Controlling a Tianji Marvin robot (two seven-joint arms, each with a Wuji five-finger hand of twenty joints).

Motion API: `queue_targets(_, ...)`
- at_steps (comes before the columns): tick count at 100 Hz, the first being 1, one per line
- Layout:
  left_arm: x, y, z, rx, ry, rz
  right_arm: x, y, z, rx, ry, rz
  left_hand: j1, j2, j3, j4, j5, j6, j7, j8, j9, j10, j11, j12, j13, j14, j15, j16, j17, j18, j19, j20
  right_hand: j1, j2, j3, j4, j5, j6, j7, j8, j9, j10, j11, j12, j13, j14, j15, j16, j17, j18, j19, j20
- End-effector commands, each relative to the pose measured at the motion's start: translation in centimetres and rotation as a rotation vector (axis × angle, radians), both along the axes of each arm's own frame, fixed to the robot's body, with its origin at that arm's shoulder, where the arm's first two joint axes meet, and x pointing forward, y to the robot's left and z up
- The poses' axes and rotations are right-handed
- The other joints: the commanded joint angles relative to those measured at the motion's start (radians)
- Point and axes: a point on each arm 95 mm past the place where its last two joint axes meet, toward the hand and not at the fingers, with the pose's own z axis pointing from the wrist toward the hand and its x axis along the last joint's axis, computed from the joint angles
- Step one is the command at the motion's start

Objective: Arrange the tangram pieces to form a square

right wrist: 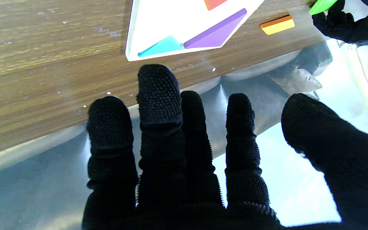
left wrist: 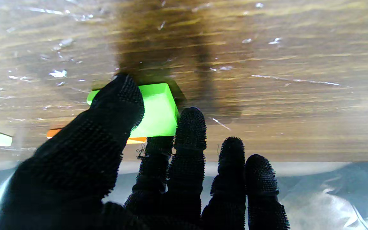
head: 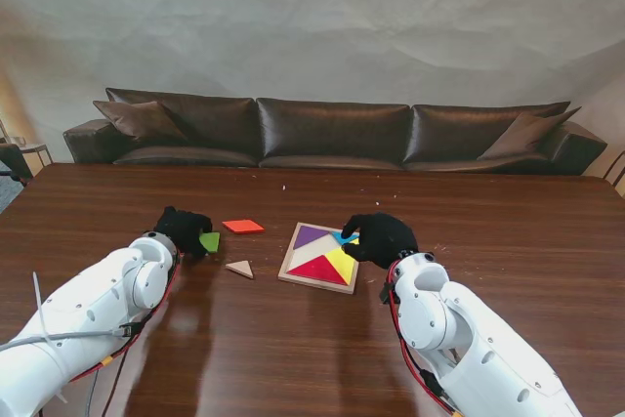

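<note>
While my left hand (head: 184,229) pinches the green piece (head: 210,240) for the tray (head: 291,258), my right hand (head: 381,238) hovers spread, empty.

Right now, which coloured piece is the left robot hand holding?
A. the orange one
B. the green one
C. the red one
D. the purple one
B: the left robot hand pinches the green piece between thumb and fingers, as its wrist view shows.
</note>
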Motion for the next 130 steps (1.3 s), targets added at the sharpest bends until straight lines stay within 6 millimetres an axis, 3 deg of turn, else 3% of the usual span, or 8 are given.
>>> queue_targets(1, -1.3, 0.1, -2.3, 0.003, 0.068, 0.001, -0.1, 0.2, -0.4, 0.000, 0.023, 0.005, 0.155, -0.021, 0.034, 0.052, 0.156, -0.094, 0.282, 0.045, 0.023, 0.011, 0.041, 0.030, 0.029, 0.021, -0.030, -0.027, 0.017, 0.034, -0.028, -0.037, -0.025, 0.011, -0.002, 0.016, 0.013, 0.010, 0.003, -0.002, -0.033, 0.018, 0.009, -0.014, -0.011, 0.007, 0.011, 0.001, -0.125, 0.009, 0.011, 0.002)
queue_targets(39, -1.2, 0.4, -1.9, -0.034, 0.049, -0.022, 0.0, 0.1, -0.6, 0.005, 0.045, 0.003, 0.159, -0.051, 0.062, 0.047, 0.214, -0.083, 0.363, 0.016, 0.023, 0.021, 0.184, 0.015, 0.116, 0.041, -0.010, -0.041, 0.118, 0.076, -0.024, -0.120, -0.023, 0.021, -0.002, 0.018, 0.010, 0.013, 0.004, -0.002, -0.036, 0.022, 0.011, -0.014, -0.011, 0.007, 0.011, 0.000, -0.126, 0.007, 0.013, 0.002)
queue_targets(48, -1.2, 0.4, -1.9, -0.046, 0.044, -0.027, 0.0, 0.1, -0.7, 0.007, 0.049, 0.002, 0.155, -0.057, 0.064, 0.046, 0.231, -0.077, 0.377, 0.010, 0.023, 0.039, 0.210, 0.036, 0.131, 0.035, 0.021, -0.021, 0.129, 0.067, -0.012, -0.125, -0.023, 0.024, -0.002, 0.018, 0.009, 0.014, 0.005, -0.002, -0.036, 0.022, 0.012, -0.015, -0.012, 0.007, 0.011, 0.000, -0.126, 0.008, 0.013, 0.002)
queue_targets(71, -1.2, 0.5, -1.8, -0.067, 0.047, -0.044, 0.2, 0.0, -0.9, 0.008, 0.059, -0.004, 0.155, -0.065, 0.071, 0.044, 0.323, -0.092, 0.472, -0.027, 0.033, 0.033, 0.288, 0.112, 0.186, 0.016, 0.134, 0.069, 0.168, 0.055, 0.024, -0.139, -0.023, 0.031, -0.001, 0.019, 0.008, 0.016, 0.006, -0.003, -0.037, 0.021, 0.013, -0.015, -0.012, 0.009, 0.013, 0.000, -0.125, 0.006, 0.015, 0.002)
queue_targets(89, -1.1, 0.6, -1.4, -0.076, 0.037, -0.063, 0.3, 0.0, -1.0, 0.010, 0.064, -0.007, 0.156, -0.084, 0.080, 0.043, 0.342, -0.090, 0.482, -0.065, 0.039, 0.024, 0.355, 0.151, 0.236, -0.011, 0.230, 0.134, 0.215, 0.041, 0.075, -0.135, -0.023, 0.034, -0.001, 0.020, 0.011, 0.018, 0.008, -0.003, -0.036, 0.022, 0.014, -0.016, -0.012, 0.008, 0.014, -0.001, -0.126, 0.006, 0.015, 0.001)
queue_targets(107, -1.1, 0.7, -1.2, -0.077, 0.039, -0.071, 0.4, -0.1, -1.1, 0.010, 0.072, -0.007, 0.147, -0.085, 0.085, 0.041, 0.344, -0.086, 0.484, -0.076, 0.032, 0.034, 0.375, 0.146, 0.277, 0.004, 0.270, 0.166, 0.248, 0.062, 0.113, -0.120, -0.023, 0.038, -0.001, 0.020, 0.011, 0.021, 0.008, -0.004, -0.038, 0.022, 0.014, -0.016, -0.012, 0.007, 0.014, -0.001, -0.125, 0.006, 0.016, 0.001)
queue_targets(121, -1.2, 0.8, -1.1, -0.067, 0.046, -0.076, 0.4, -0.1, -1.1, 0.013, 0.076, -0.009, 0.146, -0.082, 0.088, 0.042, 0.342, -0.090, 0.484, -0.079, 0.011, 0.010, 0.387, 0.162, 0.306, 0.007, 0.290, 0.184, 0.274, 0.067, 0.142, -0.105, -0.023, 0.039, -0.002, 0.021, 0.011, 0.021, 0.009, -0.004, -0.038, 0.023, 0.014, -0.016, -0.013, 0.009, 0.014, -0.002, -0.127, 0.007, 0.016, 0.001)
queue_targets(130, -1.3, 0.8, -1.1, -0.065, 0.050, -0.073, 0.4, -0.1, -1.2, 0.014, 0.080, -0.010, 0.150, -0.078, 0.085, 0.042, 0.340, -0.094, 0.489, -0.083, -0.036, 0.027, 0.384, 0.196, 0.324, 0.004, 0.316, 0.209, 0.289, 0.059, 0.172, -0.086, -0.023, 0.041, -0.002, 0.021, 0.011, 0.020, 0.009, -0.005, -0.039, 0.024, 0.014, -0.017, -0.013, 0.009, 0.014, -0.002, -0.128, 0.007, 0.015, 0.000)
